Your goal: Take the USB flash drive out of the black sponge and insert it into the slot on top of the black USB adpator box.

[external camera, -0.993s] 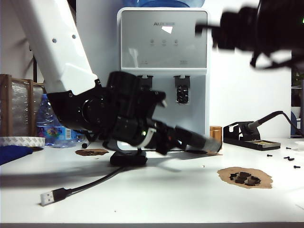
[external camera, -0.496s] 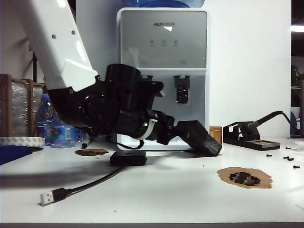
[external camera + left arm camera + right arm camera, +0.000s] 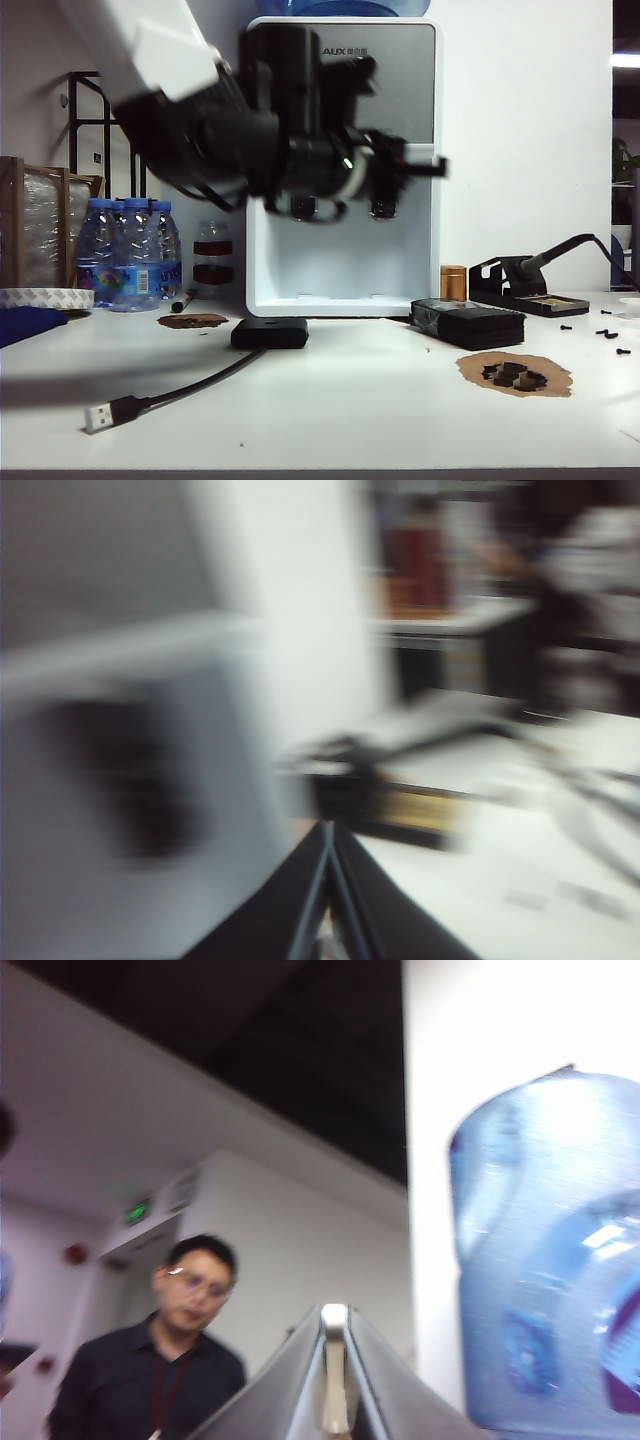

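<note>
Apparently the drive (image 3: 335, 1375) is already out of the sponge (image 3: 468, 325): in the right wrist view a thin silver sliver with a rounded end sits pinched between the fingers of the right gripper (image 3: 335, 1312), which are pressed together on it. That gripper points up and away from the table, toward a ceiling, a man (image 3: 170, 1360) and a water jug (image 3: 550, 1270), and it does not show in the exterior view. So small and light a metal stick is stiff and smooth. By my judgement it can twist or slip in the pads, so a firm hold on its flat faces near the loop end, with the plug end free, would suit insertion best. The sponge lies flat on the table (image 3: 350, 420), right of the box (image 3: 270, 333) and apart from it; it is soft foam and would give under any push. The box looks light and could slide, and its slot cannot be made out from this low angle. Its cable (image 3: 190, 388) runs forward to a silver plug (image 3: 100, 415). The left gripper (image 3: 328, 830) has its fingers together on nothing that I can see; in the exterior view it hangs blurred, high above the box, before the water dispenser (image 3: 340, 250). Foam scraps (image 3: 515, 375) lie nearer the camera than the sponge.
</note>
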Robot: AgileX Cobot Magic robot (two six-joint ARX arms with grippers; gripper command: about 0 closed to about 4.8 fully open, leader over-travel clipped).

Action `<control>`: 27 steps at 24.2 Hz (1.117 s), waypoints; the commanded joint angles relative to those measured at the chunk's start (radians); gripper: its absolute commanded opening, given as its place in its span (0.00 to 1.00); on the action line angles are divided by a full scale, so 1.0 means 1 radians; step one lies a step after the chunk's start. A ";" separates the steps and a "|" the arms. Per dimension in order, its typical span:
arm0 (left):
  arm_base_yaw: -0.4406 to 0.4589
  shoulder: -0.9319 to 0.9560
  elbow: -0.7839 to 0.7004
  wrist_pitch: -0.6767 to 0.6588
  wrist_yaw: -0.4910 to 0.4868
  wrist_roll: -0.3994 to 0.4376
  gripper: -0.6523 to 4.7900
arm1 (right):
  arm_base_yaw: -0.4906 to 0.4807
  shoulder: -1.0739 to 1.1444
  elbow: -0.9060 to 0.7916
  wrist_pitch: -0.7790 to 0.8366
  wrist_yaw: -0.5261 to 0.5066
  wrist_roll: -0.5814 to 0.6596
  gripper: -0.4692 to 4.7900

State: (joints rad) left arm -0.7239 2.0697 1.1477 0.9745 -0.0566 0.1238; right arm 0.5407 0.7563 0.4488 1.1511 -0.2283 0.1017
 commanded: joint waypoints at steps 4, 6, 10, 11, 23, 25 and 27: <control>0.049 -0.188 -0.092 -0.120 -0.195 0.026 0.11 | -0.060 -0.052 0.163 -0.416 -0.397 0.090 0.08; 0.061 -0.258 -0.150 -0.128 -0.207 0.026 0.11 | -0.069 -0.051 0.224 -0.557 -0.543 0.105 0.08; 0.081 -0.411 -0.270 -0.130 -0.249 0.035 0.11 | -0.069 -0.030 0.290 -0.707 -0.693 0.096 0.08; 0.089 -0.454 -0.300 -0.130 -0.260 0.034 0.11 | -0.069 -0.018 0.294 -0.708 -0.718 0.097 0.08; 0.460 -0.846 -0.454 -0.629 0.431 -0.068 0.11 | -0.061 0.531 0.493 -0.702 -0.848 0.016 0.08; 0.484 -0.807 -0.490 -0.607 0.529 0.035 0.11 | -0.061 0.633 0.542 -0.710 -0.861 -0.005 0.08; 0.484 -0.748 -0.512 -0.591 0.591 0.108 0.11 | -0.061 0.729 0.582 -0.746 -0.884 -0.069 0.08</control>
State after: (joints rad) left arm -0.2390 1.2949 0.6437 0.3565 0.4885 0.1738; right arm 0.4774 1.4605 1.0115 0.4221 -1.0843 0.0772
